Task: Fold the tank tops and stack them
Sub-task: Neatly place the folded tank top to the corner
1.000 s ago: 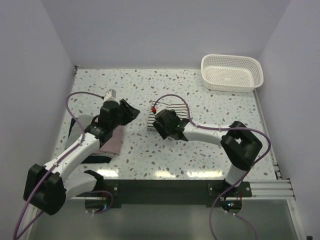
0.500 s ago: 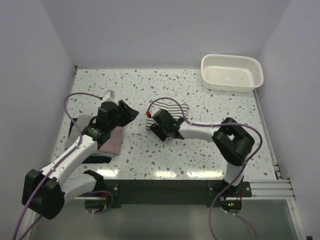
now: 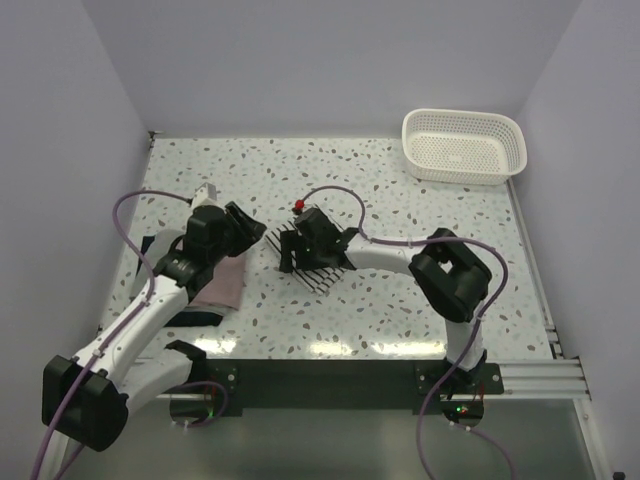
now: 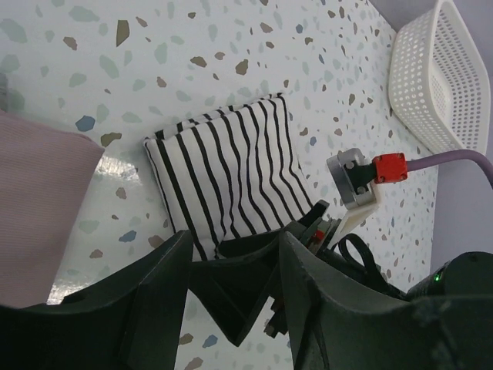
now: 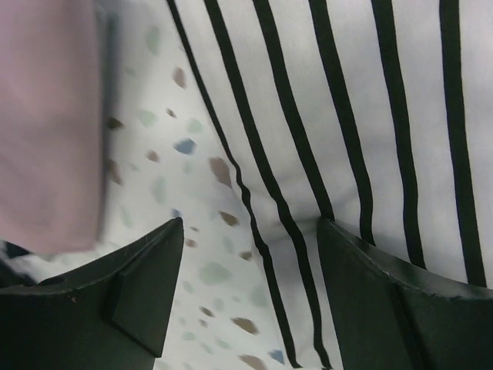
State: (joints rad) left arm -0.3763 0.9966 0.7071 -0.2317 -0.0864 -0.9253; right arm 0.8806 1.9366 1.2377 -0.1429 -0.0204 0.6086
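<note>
A: Top view, progress?
B: Folded striped tank top point(image 3: 318, 270) in middle of desk point(image 3: 400, 200), under right gripper point(image 3: 297, 250). To the left, pink tank top point(image 3: 226, 284) flat on navy tank top point(image 3: 195, 314). Striped one apart from that pile.
A: Left wrist?
B: Jaws of left gripper point(image 3: 248, 230) apart, empty, facing the striped fold.
A: Right wrist?
B: Jaws wide, astride the striped edge, not clamped. Remaining, by judgement: striped tank top onto the pile.

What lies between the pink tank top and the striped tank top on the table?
Only a bare strip of speckled table separates the pink tank top from the striped tank top; the left wrist view shows it.
</note>
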